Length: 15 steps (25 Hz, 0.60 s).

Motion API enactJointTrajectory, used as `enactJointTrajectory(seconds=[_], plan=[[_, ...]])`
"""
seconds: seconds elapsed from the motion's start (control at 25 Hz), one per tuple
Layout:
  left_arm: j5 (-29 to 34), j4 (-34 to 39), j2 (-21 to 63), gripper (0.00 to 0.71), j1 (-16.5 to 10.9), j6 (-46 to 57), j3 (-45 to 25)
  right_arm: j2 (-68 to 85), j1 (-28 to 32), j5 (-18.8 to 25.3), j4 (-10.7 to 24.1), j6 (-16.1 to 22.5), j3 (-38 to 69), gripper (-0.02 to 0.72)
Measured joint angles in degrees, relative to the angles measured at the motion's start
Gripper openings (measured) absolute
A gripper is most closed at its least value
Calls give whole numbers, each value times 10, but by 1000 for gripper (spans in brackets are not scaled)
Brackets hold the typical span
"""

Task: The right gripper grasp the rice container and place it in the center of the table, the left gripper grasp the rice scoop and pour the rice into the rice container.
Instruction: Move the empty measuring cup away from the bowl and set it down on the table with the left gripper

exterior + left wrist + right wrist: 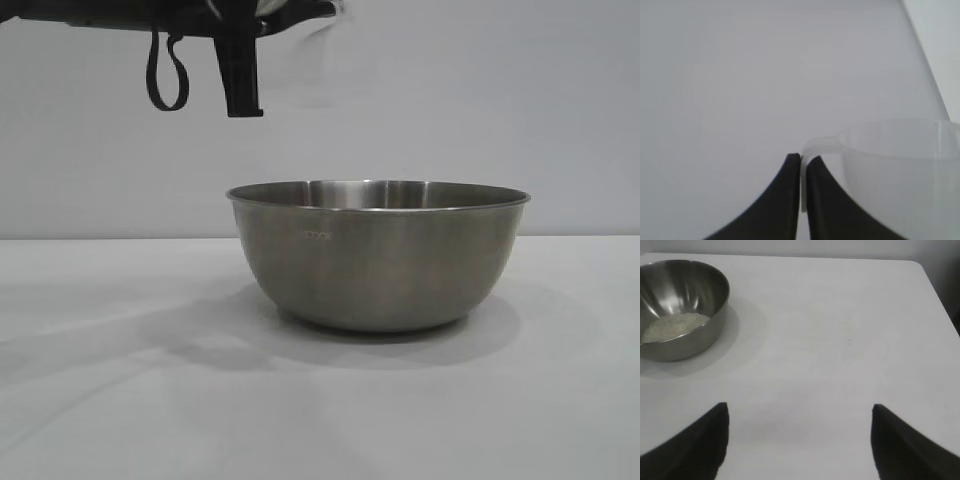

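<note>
The rice container, a wide steel bowl, stands on the white table in the exterior view. In the right wrist view the rice container holds a small heap of rice. High above and left of the bowl, my left gripper hangs at the exterior view's top edge. My left gripper is shut on the thin handle of the rice scoop, a translucent cup; no grains show in it. My right gripper is open over bare table, well away from the bowl, holding nothing.
A black cable loop dangles beside the left gripper. The table's far edge and rounded corner show in the right wrist view. A plain grey wall stands behind the table.
</note>
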State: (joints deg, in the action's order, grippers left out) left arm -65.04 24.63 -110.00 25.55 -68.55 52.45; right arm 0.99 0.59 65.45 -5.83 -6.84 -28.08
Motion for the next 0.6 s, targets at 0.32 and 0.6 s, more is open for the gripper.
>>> enactJointTrajectory(seconds=[0.32,0.6], plan=[[0,-216,0,0,0,265,0,0,0,0,0,0,0,525],[0,-370,0,0,0,445,-15,0,0,0,0,0,0,525]])
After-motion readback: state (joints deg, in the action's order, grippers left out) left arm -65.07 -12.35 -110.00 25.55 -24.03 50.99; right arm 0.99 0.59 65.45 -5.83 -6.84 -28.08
